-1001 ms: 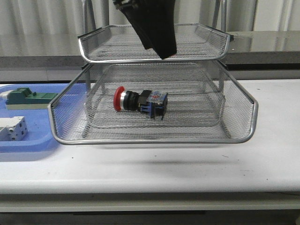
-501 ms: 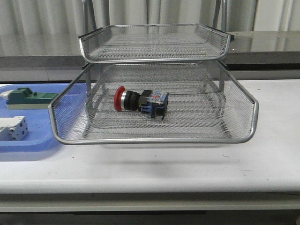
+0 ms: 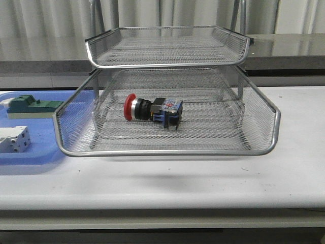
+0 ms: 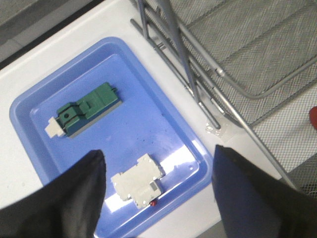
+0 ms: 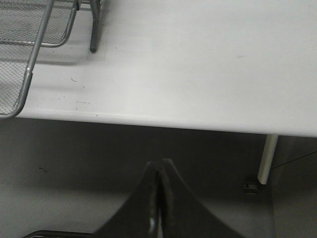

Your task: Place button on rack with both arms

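Note:
The button (image 3: 151,110), with red cap, silver collar and black-and-blue body, lies on its side in the pulled-out middle tray (image 3: 167,151) of the silver wire-mesh rack (image 3: 167,46). Its red cap just shows at the edge of the left wrist view (image 4: 313,117). No arm shows in the front view. My left gripper (image 4: 157,163) is open and empty, high above the blue tray (image 4: 148,104) beside the rack (image 4: 237,59). My right gripper (image 5: 159,168) is shut and empty, out past the table's front edge, with a rack corner (image 5: 29,54) in view.
The blue tray (image 3: 48,157) stands left of the rack, holding a green rectangular block (image 3: 30,105) (image 4: 84,110) and a white-grey boxy component (image 3: 14,139) (image 4: 138,179). A table leg (image 5: 268,158) shows under the white tabletop (image 5: 198,64).
A black arm that hung over the rack's top tray a few seconds ago has left the front view. The button and the trays have not moved.

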`<action>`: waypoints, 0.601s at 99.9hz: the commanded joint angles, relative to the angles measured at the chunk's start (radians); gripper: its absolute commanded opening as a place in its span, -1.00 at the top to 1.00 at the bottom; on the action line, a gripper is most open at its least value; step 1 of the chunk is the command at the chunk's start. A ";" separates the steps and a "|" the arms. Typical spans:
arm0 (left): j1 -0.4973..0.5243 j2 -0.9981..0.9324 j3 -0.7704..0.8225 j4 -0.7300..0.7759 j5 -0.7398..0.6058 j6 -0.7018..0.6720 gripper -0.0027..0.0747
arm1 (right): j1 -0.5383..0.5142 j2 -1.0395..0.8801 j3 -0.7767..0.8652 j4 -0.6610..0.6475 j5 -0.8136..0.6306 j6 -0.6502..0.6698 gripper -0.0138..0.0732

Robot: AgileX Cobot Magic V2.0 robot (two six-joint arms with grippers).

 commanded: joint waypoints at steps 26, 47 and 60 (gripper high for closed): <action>0.141 -0.375 0.449 -0.093 -0.440 -0.017 -0.20 | -0.001 0.002 -0.034 -0.006 -0.056 0.000 0.84; 0.170 -0.606 0.759 -0.117 -0.682 -0.017 -0.20 | -0.001 0.002 -0.034 -0.006 -0.056 0.000 0.84; 0.170 -0.742 0.933 -0.164 -0.804 -0.017 -0.20 | -0.001 0.002 -0.034 -0.006 -0.056 0.000 0.84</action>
